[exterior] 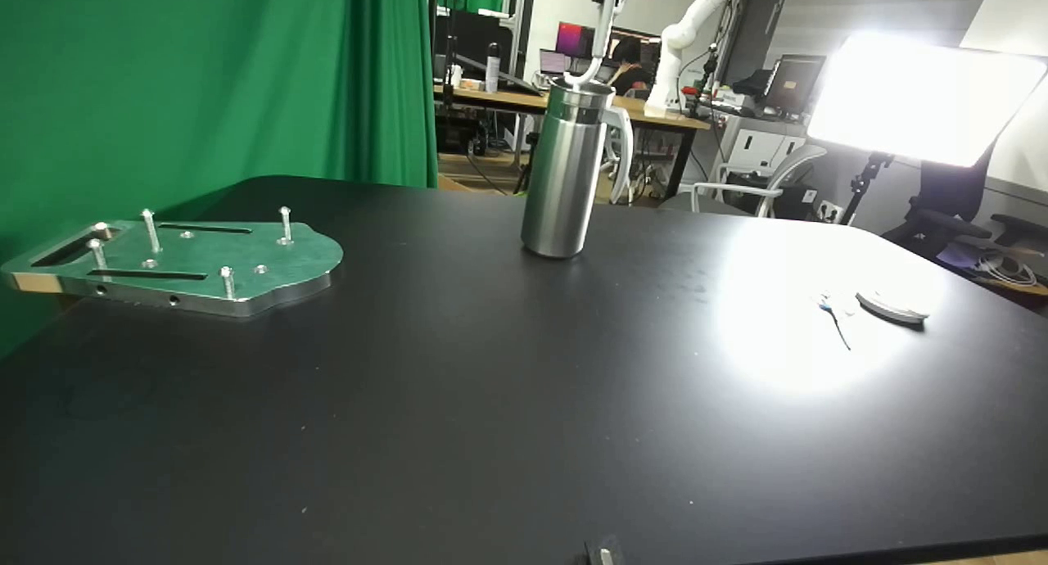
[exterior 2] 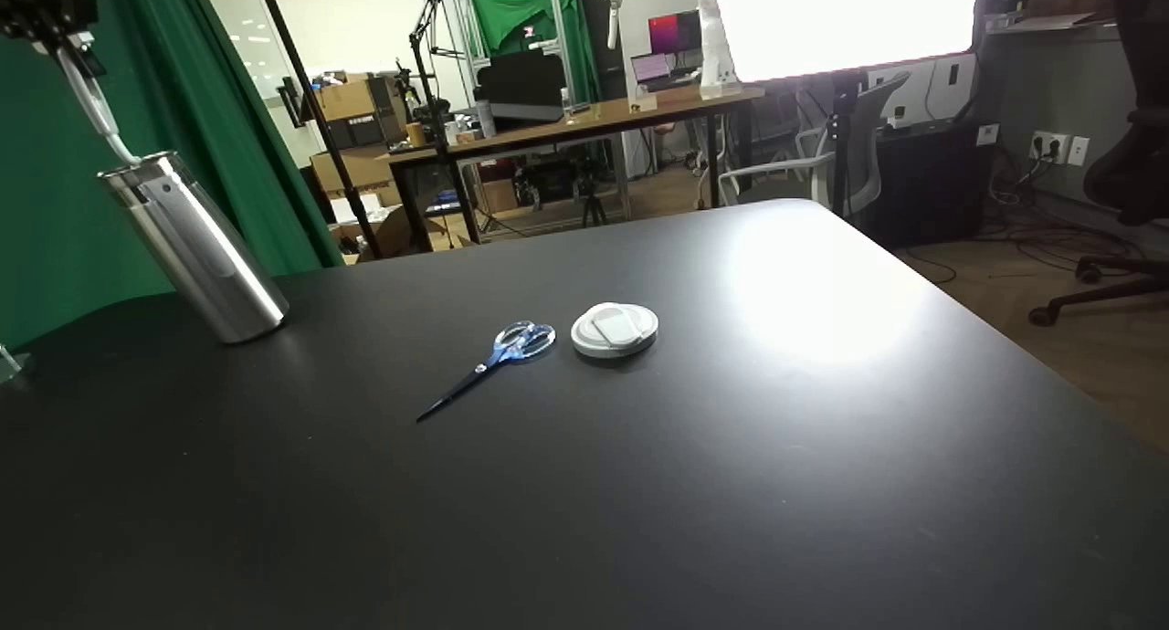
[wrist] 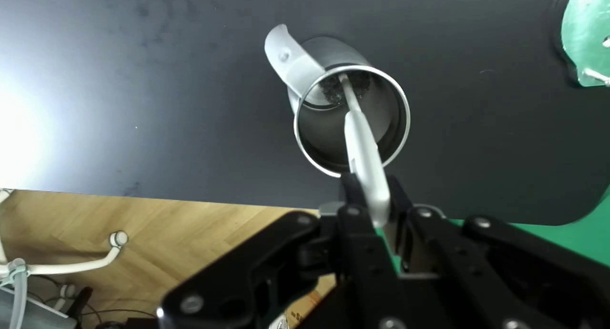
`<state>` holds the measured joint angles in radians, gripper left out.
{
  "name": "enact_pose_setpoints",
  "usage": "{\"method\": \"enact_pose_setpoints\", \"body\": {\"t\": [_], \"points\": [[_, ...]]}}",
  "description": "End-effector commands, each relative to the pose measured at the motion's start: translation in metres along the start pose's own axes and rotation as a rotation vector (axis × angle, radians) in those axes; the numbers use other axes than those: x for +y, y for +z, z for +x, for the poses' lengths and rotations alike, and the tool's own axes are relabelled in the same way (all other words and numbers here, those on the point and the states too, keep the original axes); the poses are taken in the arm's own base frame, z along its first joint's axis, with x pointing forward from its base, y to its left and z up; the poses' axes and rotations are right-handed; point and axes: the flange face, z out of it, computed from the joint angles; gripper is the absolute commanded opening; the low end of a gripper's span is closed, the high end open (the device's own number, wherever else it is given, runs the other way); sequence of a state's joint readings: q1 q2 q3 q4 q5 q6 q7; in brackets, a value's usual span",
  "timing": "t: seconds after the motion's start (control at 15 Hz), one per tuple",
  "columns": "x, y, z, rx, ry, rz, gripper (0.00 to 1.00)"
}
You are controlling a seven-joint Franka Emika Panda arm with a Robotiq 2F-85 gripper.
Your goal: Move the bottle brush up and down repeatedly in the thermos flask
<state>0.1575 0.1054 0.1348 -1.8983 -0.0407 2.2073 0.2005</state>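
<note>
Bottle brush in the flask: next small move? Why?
Probably a short lift of the bottle brush, keeping the bristles inside the thermos flask. The jaws are closed on the brush and the bristles sit down in the flask, so an up-and-down stroke looks ready to go. Room left below them is hard to judge from these views, so up seems safer than down.

Both exterior views look across the table (exterior: 458, 401) and share the far flask (exterior: 563, 176), which the wrist view sees from close above.
</note>
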Motion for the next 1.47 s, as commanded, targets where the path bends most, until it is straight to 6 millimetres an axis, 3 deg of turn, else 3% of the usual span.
{"method": "enact_pose_setpoints", "body": {"t": [0.0,0.4,0.6,0.87,1.4], "points": [[-0.004,-0.014,0.01,0.031,0.029,-0.004,0.04],[0.0,-0.075,0.024,0.136,0.029,0.008,0.04],[0.002,-0.089,0.024,0.155,0.027,0.01,0.04],[0.004,-0.081,0.021,0.136,0.029,0.005,0.04],[0.01,-0.024,0.014,0.019,0.04,-0.014,0.04]]}}
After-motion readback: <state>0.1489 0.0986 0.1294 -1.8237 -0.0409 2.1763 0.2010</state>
